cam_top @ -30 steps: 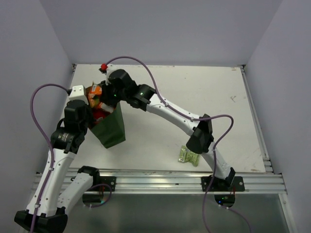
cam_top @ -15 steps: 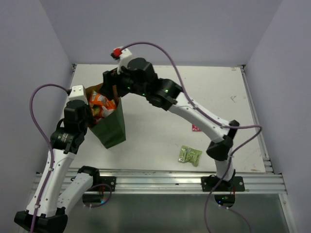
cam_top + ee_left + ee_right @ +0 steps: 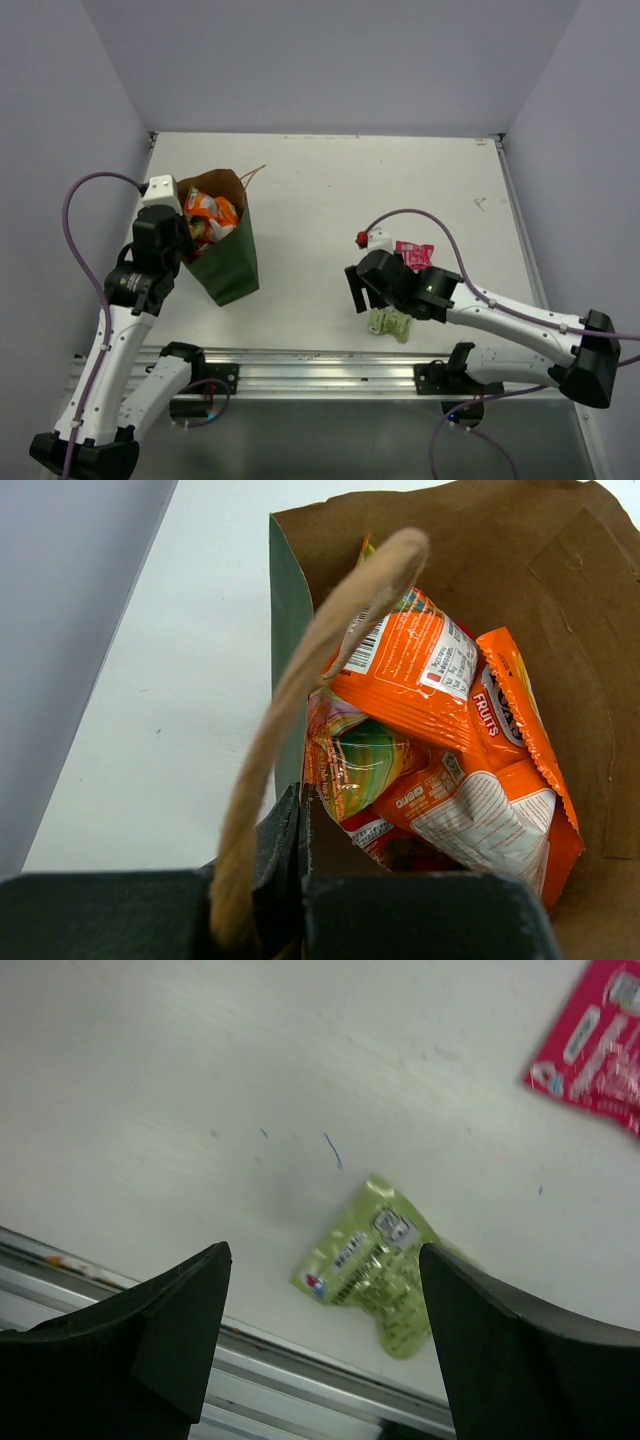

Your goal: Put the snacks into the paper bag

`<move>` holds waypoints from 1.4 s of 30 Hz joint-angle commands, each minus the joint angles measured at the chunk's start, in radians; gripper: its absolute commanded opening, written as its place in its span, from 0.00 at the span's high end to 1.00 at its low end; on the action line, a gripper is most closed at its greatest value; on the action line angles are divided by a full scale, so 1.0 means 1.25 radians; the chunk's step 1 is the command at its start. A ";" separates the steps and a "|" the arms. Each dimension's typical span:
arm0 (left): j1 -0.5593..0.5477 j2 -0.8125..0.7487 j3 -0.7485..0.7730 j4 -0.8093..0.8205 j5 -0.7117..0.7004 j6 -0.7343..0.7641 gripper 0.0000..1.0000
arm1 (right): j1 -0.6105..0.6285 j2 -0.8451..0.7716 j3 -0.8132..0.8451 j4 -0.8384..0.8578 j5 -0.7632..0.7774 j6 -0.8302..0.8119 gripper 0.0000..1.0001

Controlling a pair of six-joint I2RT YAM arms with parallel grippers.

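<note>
The dark green paper bag [image 3: 228, 262] stands upright at the left of the table. My left gripper [image 3: 298, 815] is shut on its near wall, beside the rope handle [image 3: 310, 670]. Inside lie an orange-white packet [image 3: 470, 780] and a red packet with colourful print [image 3: 355, 760]. My right gripper [image 3: 322, 1255] hangs open and empty low over the small pale green packet [image 3: 375, 1270], which lies flat near the table's front edge [image 3: 390, 322]. The small pink packet [image 3: 413, 254] lies a little farther back, apart from the fingers.
A metal rail [image 3: 320, 365] runs along the table's near edge, just in front of the green packet. Grey walls close the left, back and right sides. The right arm's cable [image 3: 450, 240] loops over the pink packet.
The right gripper let go of the orange packet over the bag, opened, and swung back to the near right above the green packet. The left arm and bag have not moved.
</note>
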 commanded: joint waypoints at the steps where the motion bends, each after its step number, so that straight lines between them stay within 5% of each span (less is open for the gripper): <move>1: 0.002 0.004 0.016 0.013 0.034 0.009 1.00 | 0.001 -0.052 -0.082 -0.024 0.036 0.138 0.20; 13: 0.002 0.009 0.022 0.002 0.049 0.017 1.00 | 0.004 -0.103 -0.303 0.007 -0.048 0.283 0.19; 24: 0.000 -0.002 0.033 -0.014 0.043 0.028 1.00 | 0.004 -0.003 -0.361 0.125 -0.053 0.275 0.22; 26: -0.004 -0.006 0.033 -0.016 0.040 0.029 1.00 | 0.002 0.016 -0.360 0.137 -0.054 0.268 0.33; 27: -0.004 -0.007 0.032 -0.016 0.039 0.029 1.00 | 0.002 0.021 -0.359 0.140 -0.053 0.264 0.52; 29: -0.005 -0.009 0.032 -0.016 0.038 0.031 1.00 | 0.004 0.028 -0.347 0.132 -0.059 0.252 0.73; 30: -0.006 -0.012 0.032 -0.016 0.035 0.032 1.00 | 0.004 0.026 -0.316 0.121 -0.063 0.235 0.97; 31: -0.005 -0.013 0.032 -0.017 0.033 0.032 1.00 | 0.005 0.021 -0.289 0.102 -0.060 0.223 1.00; 33: -0.005 -0.020 0.028 -0.017 0.032 0.032 1.00 | 0.012 0.000 -0.218 0.028 -0.025 0.174 1.00; 37: -0.005 -0.029 0.027 -0.021 0.033 0.032 1.00 | 0.012 0.038 0.139 -0.047 0.048 0.043 1.00; 42: -0.005 -0.040 0.029 -0.027 0.032 0.028 1.00 | 0.013 0.220 0.529 0.012 0.000 -0.135 1.00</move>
